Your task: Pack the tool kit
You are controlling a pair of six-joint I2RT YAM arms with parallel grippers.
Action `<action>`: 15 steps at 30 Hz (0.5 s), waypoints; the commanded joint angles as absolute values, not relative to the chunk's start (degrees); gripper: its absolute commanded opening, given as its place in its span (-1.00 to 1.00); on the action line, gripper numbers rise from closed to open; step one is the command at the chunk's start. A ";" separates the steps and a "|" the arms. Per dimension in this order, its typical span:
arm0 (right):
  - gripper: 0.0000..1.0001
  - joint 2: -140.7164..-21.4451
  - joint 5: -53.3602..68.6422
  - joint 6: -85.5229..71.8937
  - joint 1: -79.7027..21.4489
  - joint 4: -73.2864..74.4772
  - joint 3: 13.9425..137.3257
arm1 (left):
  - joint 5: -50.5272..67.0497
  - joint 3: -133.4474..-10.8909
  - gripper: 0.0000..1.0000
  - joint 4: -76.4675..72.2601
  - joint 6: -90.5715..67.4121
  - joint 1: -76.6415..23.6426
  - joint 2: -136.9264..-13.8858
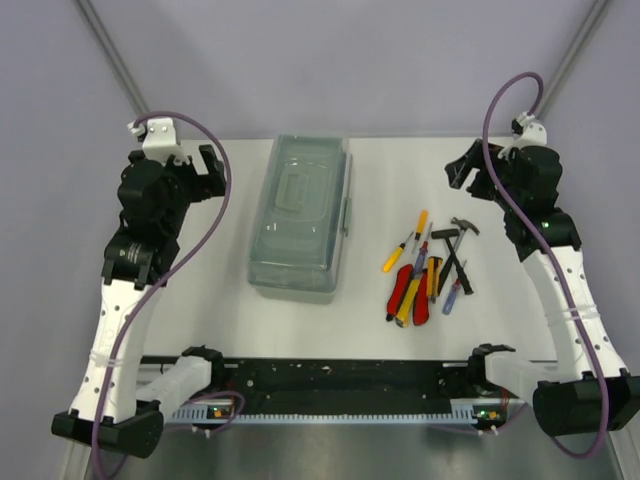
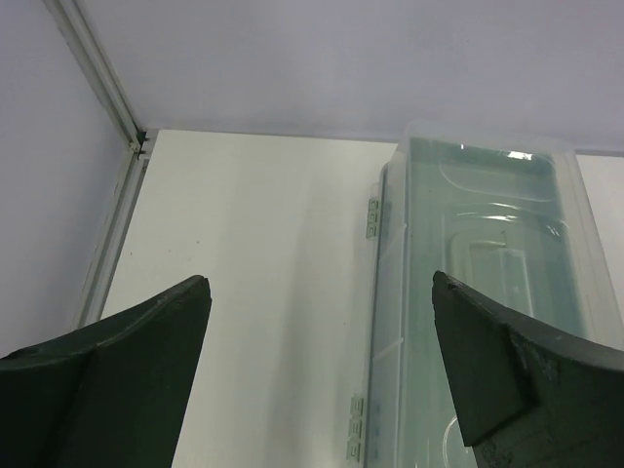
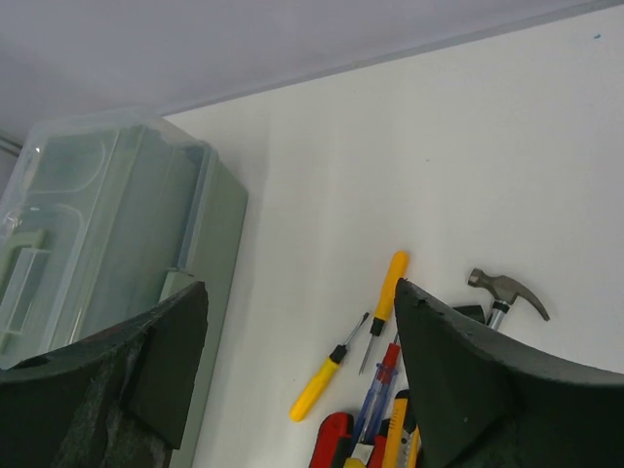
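One white desk [image 1: 400, 170] carries everything. One grey-green toolbox [image 1: 300, 215], lid closed, lies lengthwise near its middle. Two end effectors hover far left and far right: the left end effector [image 2: 320, 281] and the right end effector [image 3: 300, 287], both released and empty. Right of the toolbox lies one cluster of tools: one red-handled pliers [image 1: 405, 295], two hammers [image 1: 462, 230], two yellow-handled screwdrivers [image 1: 393, 257] [image 1: 421, 222], and one blue-handled screwdriver [image 1: 452, 297].

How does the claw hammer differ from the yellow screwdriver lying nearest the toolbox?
The hammer has a grey metal head; the yellow screwdriver has a yellow handle and thin shaft. The hammer lies at the right edge of the tools, the screwdriver at their left, nearest the toolbox. Both lie flat on the table, outside the closed toolbox, untouched.
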State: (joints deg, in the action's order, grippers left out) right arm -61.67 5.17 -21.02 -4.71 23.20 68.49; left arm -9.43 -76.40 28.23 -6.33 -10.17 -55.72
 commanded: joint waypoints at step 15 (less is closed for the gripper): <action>0.97 -67.50 15.79 -23.38 -4.40 24.71 67.07 | -0.88 -77.34 0.96 29.35 -13.70 -7.56 -62.74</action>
State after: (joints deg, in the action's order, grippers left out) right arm -66.96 7.33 -22.70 -4.71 27.55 68.18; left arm -5.39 -76.27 28.67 -10.02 -8.54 -60.23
